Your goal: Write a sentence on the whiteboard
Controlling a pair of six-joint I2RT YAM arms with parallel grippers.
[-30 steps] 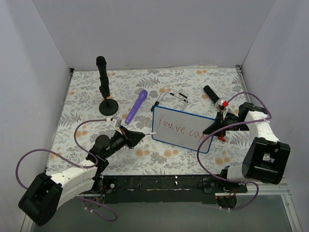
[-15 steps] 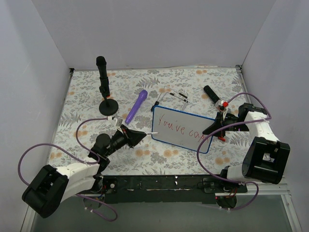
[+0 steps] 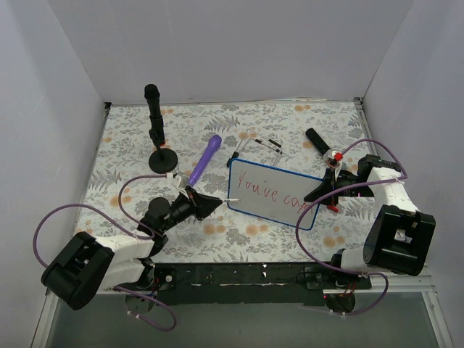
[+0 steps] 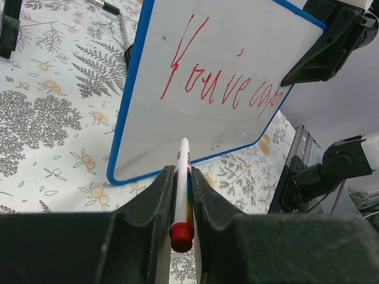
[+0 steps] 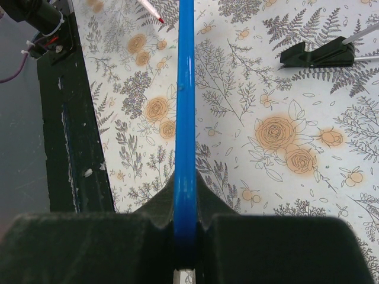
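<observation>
Sentence point(image 3: 270, 193) unchanged; left arm point(image 3: 119, 250) has swung rightward.

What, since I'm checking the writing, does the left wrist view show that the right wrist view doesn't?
Left wrist only: the whiteboard face with the red sentence, reading roughly "You've ca", and the marker shut in the left gripper. Right wrist only: the blue rim edge-on, clamped by the right gripper. Both: the whiteboard, the marker tip and the floral cloth.
</observation>
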